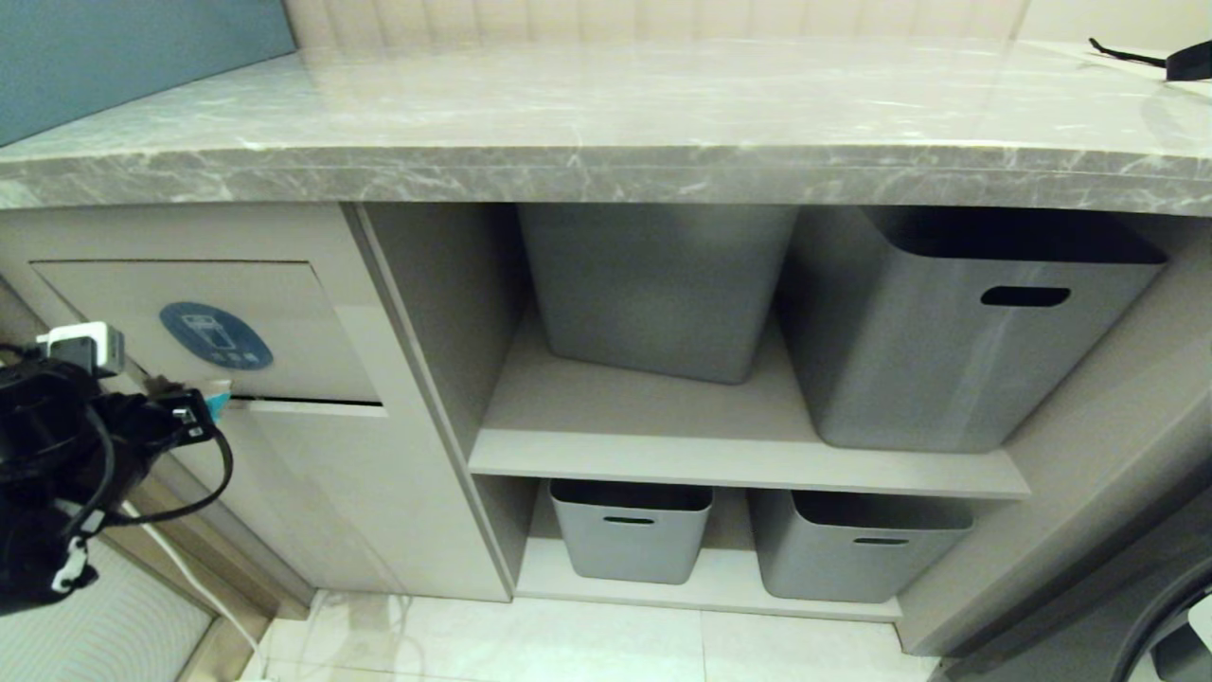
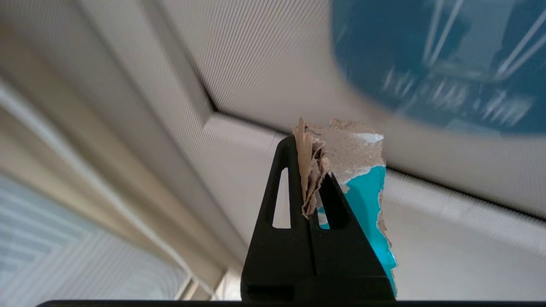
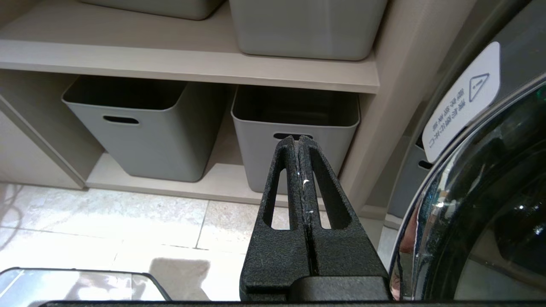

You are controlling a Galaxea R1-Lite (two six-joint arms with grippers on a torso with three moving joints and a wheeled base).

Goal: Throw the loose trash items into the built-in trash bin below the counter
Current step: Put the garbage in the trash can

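My left gripper (image 1: 204, 405) (image 2: 309, 149) is shut on a loose trash item, a torn brown cardboard scrap with a teal patch (image 2: 354, 162) (image 1: 220, 398). It holds the scrap right at the lower edge of the built-in trash bin's flap (image 1: 284, 294), just below the round blue sticker (image 1: 216, 335) (image 2: 448, 64). The flap looks closed. The marble counter (image 1: 606, 123) runs above. My right gripper (image 3: 298, 140) is shut with nothing in it, parked low over the floor and out of the head view.
Grey storage tubs stand on the upper shelf (image 1: 653, 284) (image 1: 947, 332) and the lower shelf (image 1: 630, 530) (image 1: 857, 545). A washing machine door (image 3: 490, 192) is close beside the right gripper. A black strap (image 1: 1174, 59) lies at the counter's far right.
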